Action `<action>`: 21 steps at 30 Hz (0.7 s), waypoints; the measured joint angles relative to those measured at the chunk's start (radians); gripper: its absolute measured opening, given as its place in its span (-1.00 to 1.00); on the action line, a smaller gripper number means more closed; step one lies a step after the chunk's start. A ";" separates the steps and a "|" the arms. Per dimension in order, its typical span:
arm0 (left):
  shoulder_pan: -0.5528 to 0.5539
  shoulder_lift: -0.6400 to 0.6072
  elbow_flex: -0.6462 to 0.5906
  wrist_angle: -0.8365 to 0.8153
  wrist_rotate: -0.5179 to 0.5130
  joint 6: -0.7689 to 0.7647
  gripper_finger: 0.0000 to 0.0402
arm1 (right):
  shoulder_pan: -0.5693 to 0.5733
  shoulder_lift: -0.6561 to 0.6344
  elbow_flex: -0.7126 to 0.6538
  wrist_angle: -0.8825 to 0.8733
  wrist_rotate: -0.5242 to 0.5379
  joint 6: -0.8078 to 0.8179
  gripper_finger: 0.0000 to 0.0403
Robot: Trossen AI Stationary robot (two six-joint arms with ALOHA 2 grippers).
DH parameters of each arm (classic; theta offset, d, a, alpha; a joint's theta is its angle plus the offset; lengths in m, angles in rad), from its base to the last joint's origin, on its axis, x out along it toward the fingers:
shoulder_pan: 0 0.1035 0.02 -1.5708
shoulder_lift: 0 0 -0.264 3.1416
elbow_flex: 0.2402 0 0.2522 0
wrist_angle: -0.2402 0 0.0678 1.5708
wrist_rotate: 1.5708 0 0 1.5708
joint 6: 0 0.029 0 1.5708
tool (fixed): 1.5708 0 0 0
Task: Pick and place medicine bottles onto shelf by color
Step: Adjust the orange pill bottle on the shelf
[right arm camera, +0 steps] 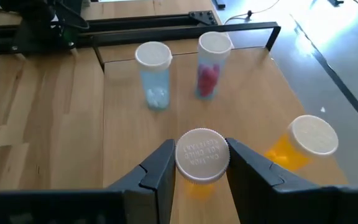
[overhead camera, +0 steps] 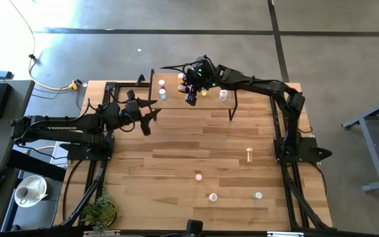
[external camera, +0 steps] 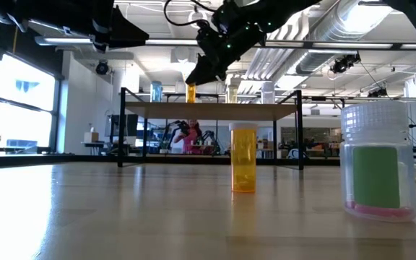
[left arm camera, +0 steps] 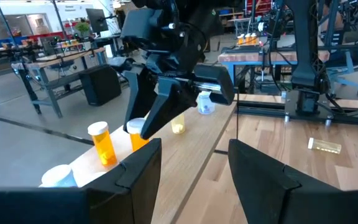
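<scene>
Wood planks make up the tabletop (overhead camera: 176, 158), which stands on a grey concrete floor, with an open workshop of benches and ceiling ducts behind it in the low view.

At about 12 o'clock on the table, the right gripper (right arm camera: 202, 163) hangs over the shelf (overhead camera: 232, 99), its jaws closed partway on the white cap of an orange bottle (right arm camera: 202, 155), one finger on each side of the cap. Just beside it, toward 3 o'clock in the right wrist view, a second orange bottle (right arm camera: 303, 146) stands on the shelf top. Farther along the same top, a pale blue bottle (right arm camera: 155, 78) and a pinkish-red bottle (right arm camera: 211, 65) stand upright side by side, near each other but apart. From above, a white-capped bottle (overhead camera: 223, 95) sits toward the shelf's 3 o'clock side.

Left gripper (left arm camera: 194, 168) hovers at about 10 o'clock on the table, just off the shelf's end, jaws parted and holding nothing.

Out on the tabletop, a yellow bottle (overhead camera: 249, 155) lies on its side at about 4 o'clock. Nearer 6 o'clock stand three more: an orange one (overhead camera: 199, 176), a pinkish-white one (overhead camera: 212, 197) and a grey-capped one (overhead camera: 258, 195), all well apart.
</scene>
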 joint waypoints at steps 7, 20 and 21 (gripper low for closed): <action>0.000 0.000 0.000 0.000 0.000 0.000 -0.13 | 0.000 0.006 -0.012 -0.004 0.000 0.018 -0.43; 0.000 0.000 0.000 -0.003 0.000 0.001 -0.13 | -0.005 0.011 -0.012 -0.010 0.005 0.018 -0.43; 0.000 0.000 0.000 -0.003 0.000 0.001 -0.13 | -0.005 0.011 -0.012 -0.010 0.005 0.018 -0.43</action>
